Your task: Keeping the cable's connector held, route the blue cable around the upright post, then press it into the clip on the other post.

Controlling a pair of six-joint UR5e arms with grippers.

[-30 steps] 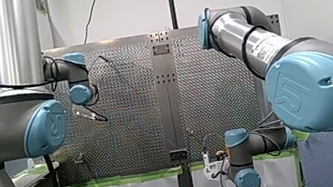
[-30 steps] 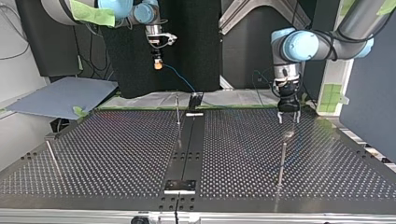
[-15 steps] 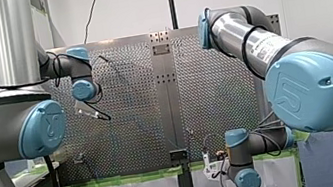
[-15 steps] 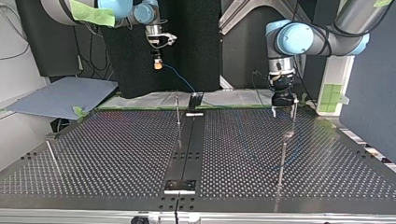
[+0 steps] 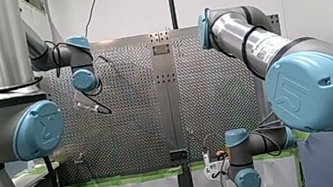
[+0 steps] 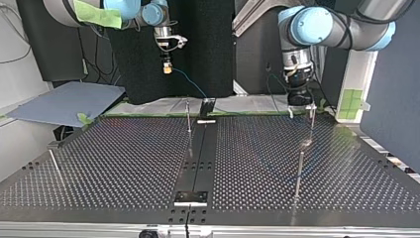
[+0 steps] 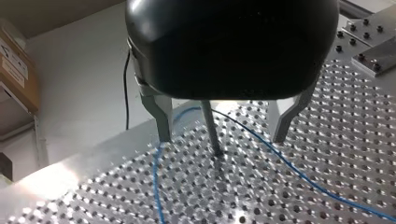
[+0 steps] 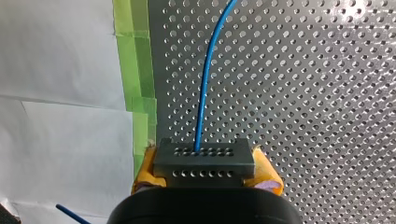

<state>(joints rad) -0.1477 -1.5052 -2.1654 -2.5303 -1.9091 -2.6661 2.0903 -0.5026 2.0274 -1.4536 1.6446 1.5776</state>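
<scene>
Blue cable (image 8: pixel 203 84) runs straight ahead from gripped connector (image 8: pixel 204 162).

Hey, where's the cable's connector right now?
The grey connector is clamped between the yellow pads of my right gripper, at the top view's upper left, raised above the table's far edge with the blue cable trailing from it.

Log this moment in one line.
left hand: open, straddling post | right hand: shut on connector | blue cable: passes beside post
</scene>
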